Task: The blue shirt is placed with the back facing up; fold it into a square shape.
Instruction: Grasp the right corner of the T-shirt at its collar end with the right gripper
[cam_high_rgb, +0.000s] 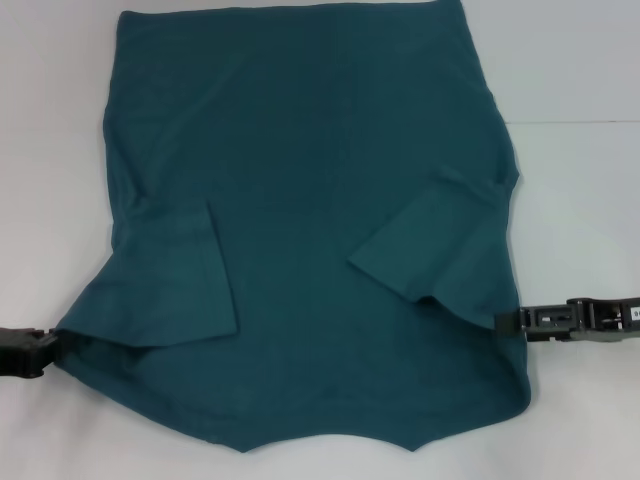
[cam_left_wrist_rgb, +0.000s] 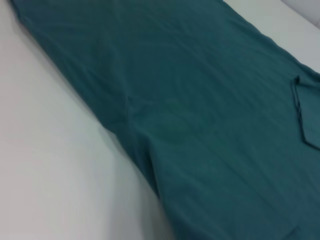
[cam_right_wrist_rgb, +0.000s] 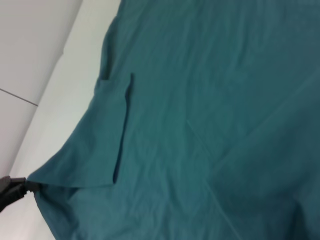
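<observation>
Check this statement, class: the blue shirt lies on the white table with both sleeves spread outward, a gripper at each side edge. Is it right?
Not quite. The head view shows both sleeves of the blue shirt folded inward. The white table, left gripper and right gripper are as stated.

Plain white table (cam_high_rgb: 580, 200), a faint seam crossing its right side

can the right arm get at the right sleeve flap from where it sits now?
Probably yes. The right gripper sits at the blue shirt's right edge, just below the folded-in right sleeve, which lies exposed on top with nothing over it.
</observation>
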